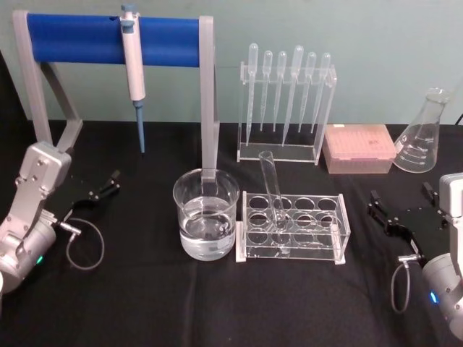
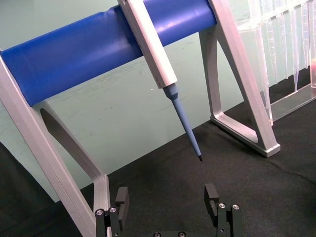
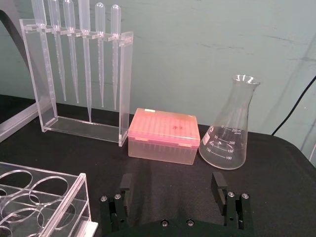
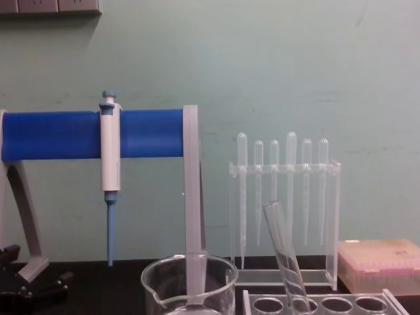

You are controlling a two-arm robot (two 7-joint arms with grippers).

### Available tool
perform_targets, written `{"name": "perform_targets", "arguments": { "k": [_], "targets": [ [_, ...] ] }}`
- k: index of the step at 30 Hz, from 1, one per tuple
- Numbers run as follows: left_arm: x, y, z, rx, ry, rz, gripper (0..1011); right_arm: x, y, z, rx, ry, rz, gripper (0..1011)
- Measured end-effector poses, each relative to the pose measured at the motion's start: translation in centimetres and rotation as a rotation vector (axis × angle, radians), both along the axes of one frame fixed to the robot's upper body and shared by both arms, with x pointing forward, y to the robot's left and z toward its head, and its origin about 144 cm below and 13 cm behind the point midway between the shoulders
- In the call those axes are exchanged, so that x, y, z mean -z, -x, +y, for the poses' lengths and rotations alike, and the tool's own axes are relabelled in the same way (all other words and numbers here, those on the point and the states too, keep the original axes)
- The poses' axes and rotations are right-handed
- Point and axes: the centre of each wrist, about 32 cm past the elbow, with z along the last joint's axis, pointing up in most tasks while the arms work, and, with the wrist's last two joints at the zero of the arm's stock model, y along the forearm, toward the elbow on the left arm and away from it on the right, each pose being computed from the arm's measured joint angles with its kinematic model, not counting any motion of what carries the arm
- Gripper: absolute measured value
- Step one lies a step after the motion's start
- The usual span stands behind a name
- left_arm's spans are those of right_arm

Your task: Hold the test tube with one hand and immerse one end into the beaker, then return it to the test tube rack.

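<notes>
The test tube leans tilted in a hole of the clear rack, its flared open rim uppermost; in the chest view the test tube rises from the rack just right of the beaker. The beaker stands left of the rack, touching it or nearly so, and holds clear liquid; its rim and spout show as the beaker. My left gripper is held open above the table's left, well apart from the beaker, and the left gripper holds nothing. At the table's right, my right gripper is also open, and the right gripper is empty.
A white-and-blue pipettor hangs on a blue-bar stand behind the beaker. A pipette rack, a pink tip box and a conical flask stand along the back. The stand's grey leg rises just behind the beaker.
</notes>
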Motion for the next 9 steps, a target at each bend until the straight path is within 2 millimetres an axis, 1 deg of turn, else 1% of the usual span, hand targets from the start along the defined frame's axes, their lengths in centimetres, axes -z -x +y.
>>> {"name": "perform_targets", "arguments": {
  "k": [9],
  "targets": [
    [0.0, 0.0, 0.0, 0.0, 0.0, 0.0, 1000, -0.12, 0.03, -0.02, 0.0, 0.0, -0.006, 1003]
  ]
}}
